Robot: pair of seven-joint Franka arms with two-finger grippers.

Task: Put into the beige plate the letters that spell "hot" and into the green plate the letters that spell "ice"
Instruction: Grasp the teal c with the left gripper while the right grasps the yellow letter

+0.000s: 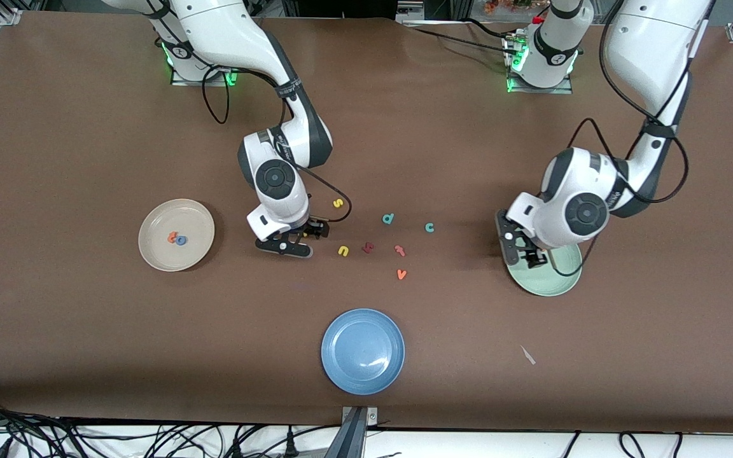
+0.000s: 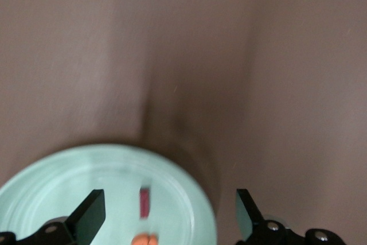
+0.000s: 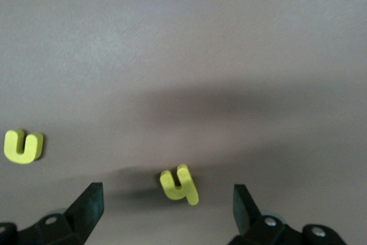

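The beige plate [image 1: 176,235] holds the orange "t" [image 1: 172,236] and the blue "o" [image 1: 181,240]. My right gripper [image 1: 311,233] [image 3: 167,196] is low over the table and open, with the yellow "h" [image 3: 179,185] lying on the table between its fingers, untouched. My left gripper [image 1: 525,253] [image 2: 169,216] hangs open and empty over the green plate [image 1: 548,278] [image 2: 69,176]. In that plate lie the dark red "i" [image 2: 145,202] and the orange "e" [image 2: 145,239]. The teal "c" [image 1: 429,227] lies on the table between the two arms.
Loose letters lie mid-table: yellow "s" [image 1: 338,203], yellow "n" [image 1: 343,250] [image 3: 23,146], teal "d" [image 1: 388,219], a dark red letter [image 1: 368,247], an orange letter [image 1: 399,250] and the orange "v" [image 1: 401,274]. A blue plate [image 1: 363,351] sits nearer the front camera.
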